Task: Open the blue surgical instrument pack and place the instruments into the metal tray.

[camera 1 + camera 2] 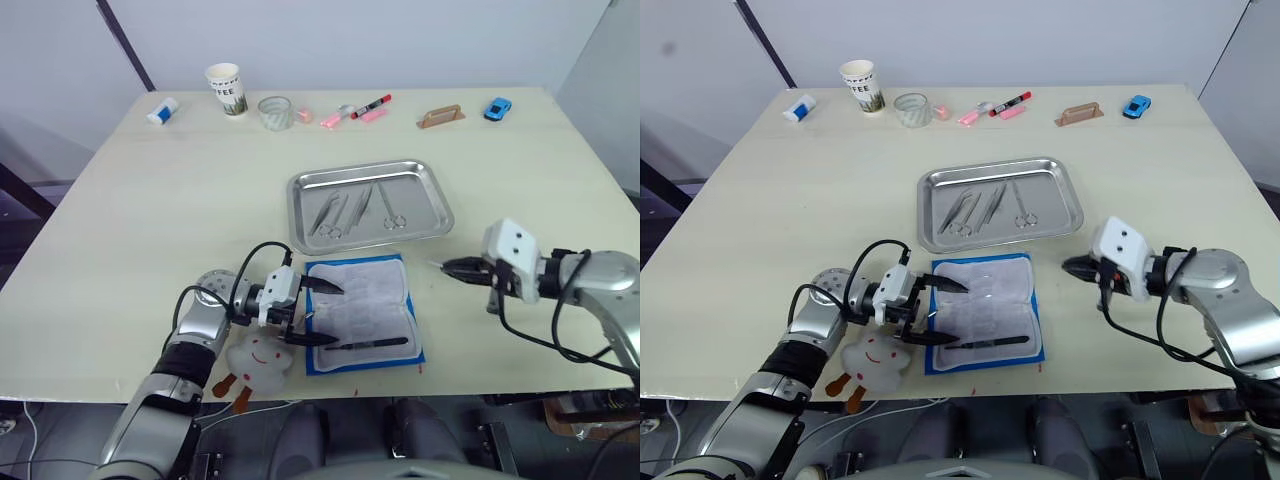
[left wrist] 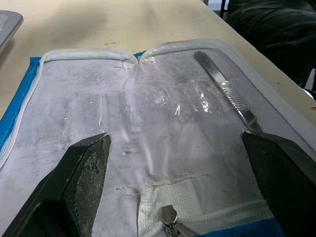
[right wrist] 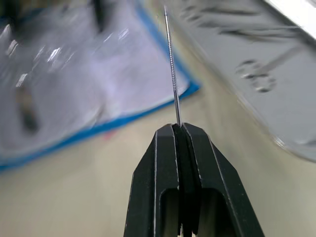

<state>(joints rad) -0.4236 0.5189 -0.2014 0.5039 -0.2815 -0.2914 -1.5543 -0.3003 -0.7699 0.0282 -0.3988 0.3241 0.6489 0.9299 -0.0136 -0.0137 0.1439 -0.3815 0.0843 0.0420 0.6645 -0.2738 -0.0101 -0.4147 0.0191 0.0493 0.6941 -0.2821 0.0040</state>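
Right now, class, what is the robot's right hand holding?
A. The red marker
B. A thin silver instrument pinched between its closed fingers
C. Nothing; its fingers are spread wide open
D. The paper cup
B: in the right wrist view the right hand has its fingers pressed together on a thin silver instrument that sticks out past the tips, between the opened blue surgical instrument pack and the metal tray.

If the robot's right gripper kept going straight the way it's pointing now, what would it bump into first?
Probably the opened blue surgical instrument pack: the right gripper, shut on a thin instrument, points toward the pack's near edge. Depth is unclear, so it might pass above.
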